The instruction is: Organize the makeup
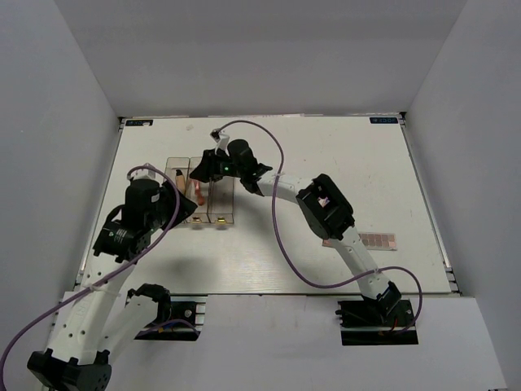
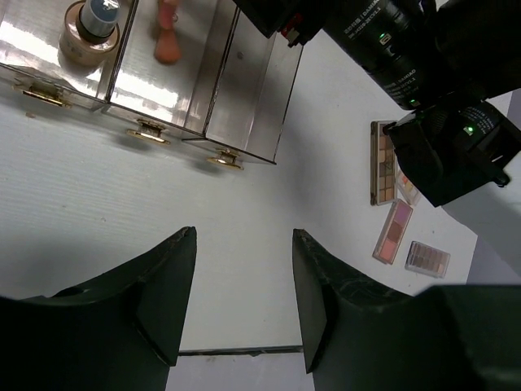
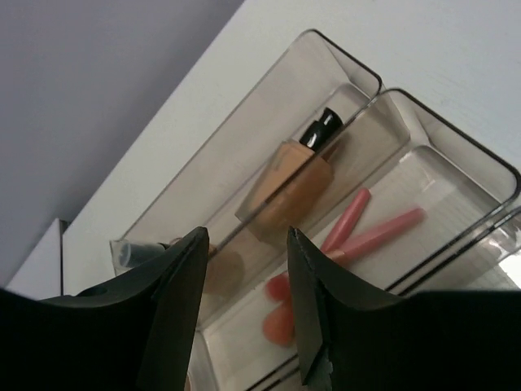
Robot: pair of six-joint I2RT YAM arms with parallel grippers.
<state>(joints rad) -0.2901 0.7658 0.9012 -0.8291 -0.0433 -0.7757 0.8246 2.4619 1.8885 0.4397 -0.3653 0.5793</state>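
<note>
Currently I see the clear organizer (image 3: 444, 122) holding a beige bottle (image 3: 289, 183) and pink sticks (image 3: 378, 232); left tool (image 2: 244, 236), right tool (image 3: 246, 236) both released.

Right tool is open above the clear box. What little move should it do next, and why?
Probably lift away and swing toward the palettes. The right tool is open and empty over the organizer, whose bottle and sticks are already inside, while the palettes lie out on the table.
</note>
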